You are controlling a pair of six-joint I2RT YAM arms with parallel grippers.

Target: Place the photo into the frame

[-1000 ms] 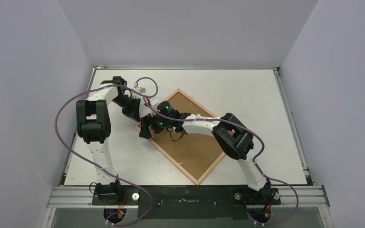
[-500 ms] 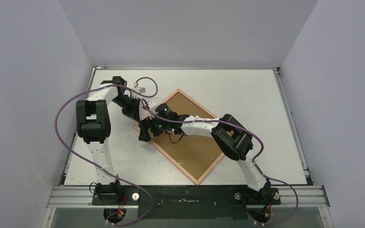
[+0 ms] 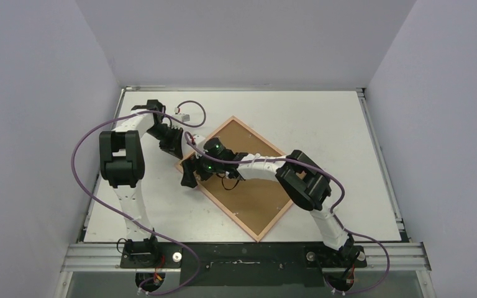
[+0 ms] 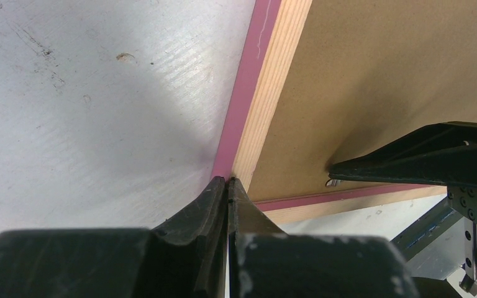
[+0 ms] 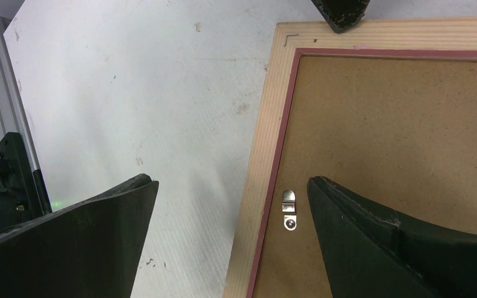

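Mid-table, a thin pink rectangular picture frame (image 5: 267, 124) lies back-up, brown backing board (image 5: 397, 155) inside; photo unseen. My left gripper (image 4: 227, 181), clenched empty, touches its left corner; my right gripper (image 5: 231, 181) gapes astride the rail. Likely light, stiff: pinch rails.

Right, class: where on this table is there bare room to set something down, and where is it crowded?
Free: the table right of the frame, to its right edge; the far strip behind the frame's far corner; the near-left patch between frame and left arm. Crowded: the frame's left corner, where left gripper and right gripper meet.
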